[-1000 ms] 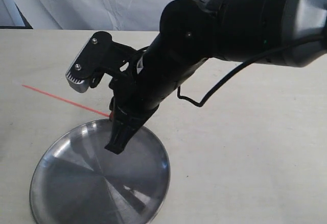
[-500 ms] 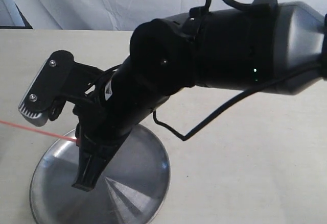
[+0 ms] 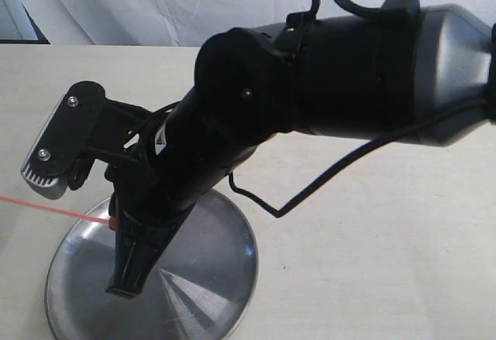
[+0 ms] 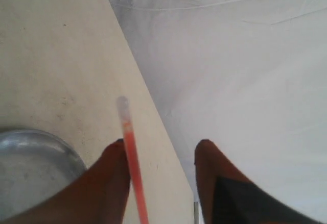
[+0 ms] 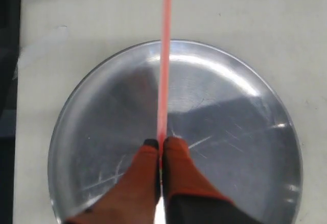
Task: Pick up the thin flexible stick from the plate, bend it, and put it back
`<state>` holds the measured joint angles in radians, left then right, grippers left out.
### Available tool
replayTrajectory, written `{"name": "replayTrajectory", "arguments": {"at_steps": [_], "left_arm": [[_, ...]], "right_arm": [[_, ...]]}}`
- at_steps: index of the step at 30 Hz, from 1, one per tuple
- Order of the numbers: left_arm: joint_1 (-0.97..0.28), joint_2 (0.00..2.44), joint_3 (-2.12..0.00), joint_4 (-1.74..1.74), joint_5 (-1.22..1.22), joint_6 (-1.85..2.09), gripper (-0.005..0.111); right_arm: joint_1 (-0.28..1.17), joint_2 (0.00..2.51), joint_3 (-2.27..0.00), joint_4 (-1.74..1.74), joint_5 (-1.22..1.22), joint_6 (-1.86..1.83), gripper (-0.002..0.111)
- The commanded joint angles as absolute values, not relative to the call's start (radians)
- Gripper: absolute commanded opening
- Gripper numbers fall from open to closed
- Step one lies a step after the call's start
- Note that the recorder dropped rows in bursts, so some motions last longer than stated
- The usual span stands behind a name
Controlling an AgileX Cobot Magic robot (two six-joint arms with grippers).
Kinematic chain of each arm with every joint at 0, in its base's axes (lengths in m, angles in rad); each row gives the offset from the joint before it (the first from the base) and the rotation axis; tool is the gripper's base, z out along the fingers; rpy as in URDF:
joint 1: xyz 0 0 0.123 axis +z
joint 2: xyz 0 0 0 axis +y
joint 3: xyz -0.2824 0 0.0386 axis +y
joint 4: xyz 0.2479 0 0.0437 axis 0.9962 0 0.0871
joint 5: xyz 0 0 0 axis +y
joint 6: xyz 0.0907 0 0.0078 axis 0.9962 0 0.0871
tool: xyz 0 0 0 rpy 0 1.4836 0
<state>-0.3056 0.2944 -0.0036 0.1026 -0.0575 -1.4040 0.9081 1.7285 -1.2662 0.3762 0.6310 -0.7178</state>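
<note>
My right gripper (image 3: 124,284) (image 5: 161,143) reaches across to the left and hangs over the plate (image 3: 232,278) (image 5: 240,106), shut on the thin flexible stick (image 3: 54,210) (image 5: 164,55). From the orange pads the red-orange stick runs straight out past the plate's rim and off the left edge of the exterior view. In the left wrist view my left gripper (image 4: 161,145) is open, and the stick (image 4: 132,152) with its pale tip passes between its pads, close against one pad and apart from the other. The plate (image 4: 30,163) shows at that view's side. The exterior view does not show the left gripper.
The right arm's bulky black body (image 3: 349,69) and its cable loop (image 3: 294,200) fill the middle of the exterior view. The beige table (image 3: 387,262) extends to the right. A white cloth (image 3: 116,7) (image 4: 245,55) hangs behind the table's far edge.
The right arm has swung left over the plate, carrying the stick with it. The stick's far end now lies beyond the left edge. It has barely moved in the last half second.
</note>
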Motion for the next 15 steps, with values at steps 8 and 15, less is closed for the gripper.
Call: {"name": "replayTrajectory", "arguments": {"at_steps": [8, 15], "left_arm": [[-0.312, 0.298, 0.0, 0.132, -0.053, -1.401, 0.0], [-0.312, 0.298, 0.0, 0.167, -0.053, -1.401, 0.0]], "right_arm": [[0.91, 1.718, -1.262, 0.416, 0.664, -0.76, -0.001], [0.91, 1.711, -1.262, 0.428, 0.641, -0.76, 0.005]]}}
